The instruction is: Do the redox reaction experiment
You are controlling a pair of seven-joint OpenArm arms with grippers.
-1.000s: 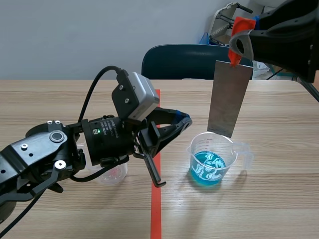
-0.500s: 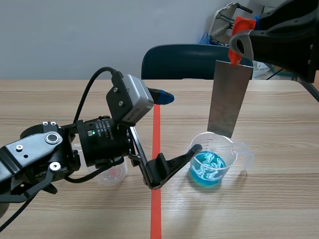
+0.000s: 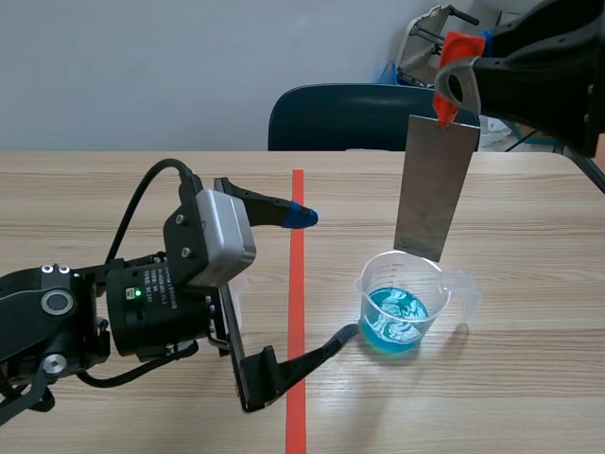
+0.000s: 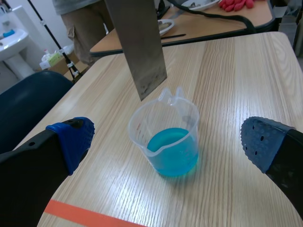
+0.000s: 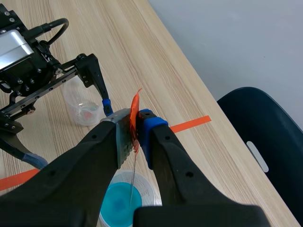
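Suspends metal plate upright from clenched right tool, upper right, above centre-right beaker for dipping; poses left tool released, lower left, likely for steadying.

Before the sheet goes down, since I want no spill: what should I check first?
1. Grip: right gripper is shut on the orange-red tag of the metal sheet, and the sheet hangs upright. Ok.
2. Alignment: the sheet's lower edge hangs over the mouth of the beaker, above the rim. Ok.
3. Beaker upright, blue liquid low in it. Ok.
4. Beaker steadied: left gripper is open, with its fingertips short of the beaker and apart from it. Not ok.
5. Sheet surface clean: cannot tell.
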